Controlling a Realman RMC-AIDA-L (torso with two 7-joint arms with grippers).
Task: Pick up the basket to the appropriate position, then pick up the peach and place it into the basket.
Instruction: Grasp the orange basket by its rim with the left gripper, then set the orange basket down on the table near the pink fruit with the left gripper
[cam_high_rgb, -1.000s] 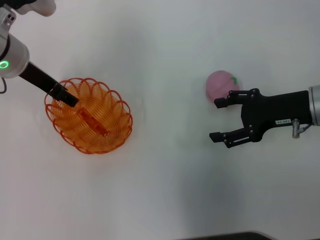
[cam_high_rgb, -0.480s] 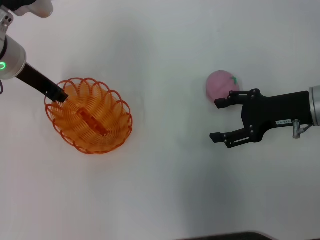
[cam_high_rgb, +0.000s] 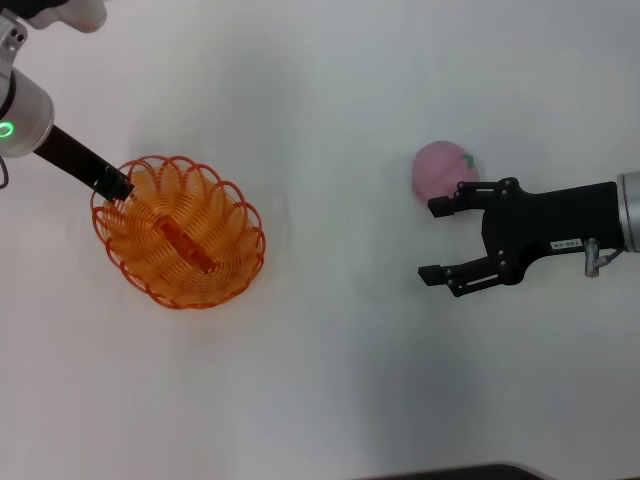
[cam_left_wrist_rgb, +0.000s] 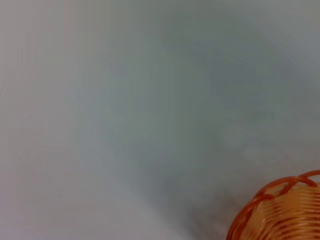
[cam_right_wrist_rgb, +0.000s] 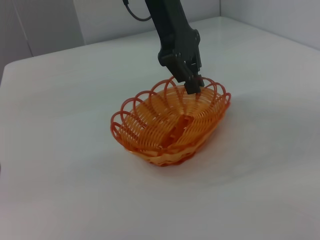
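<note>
Left gripper (cam_high_rgb: 118, 188) sits closed on the basket (cam_high_rgb: 180, 232) rim at table left; right gripper (cam_high_rgb: 437, 240) open beside peach (cam_high_rgb: 441, 169); thin-wire pinch risks slipping, tipping basket.

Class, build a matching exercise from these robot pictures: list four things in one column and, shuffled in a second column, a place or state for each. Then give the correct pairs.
Things
1. basket
2. peach
3. left gripper
4. right gripper

Places or states
A. open, lying just beside the pink fruit
B. at the scalloped rim of the orange wirework
C. on the white table, on the robot's left side
D. on the table on the robot's right side, not held

Pairs: 1-C, 2-D, 3-B, 4-A
</note>
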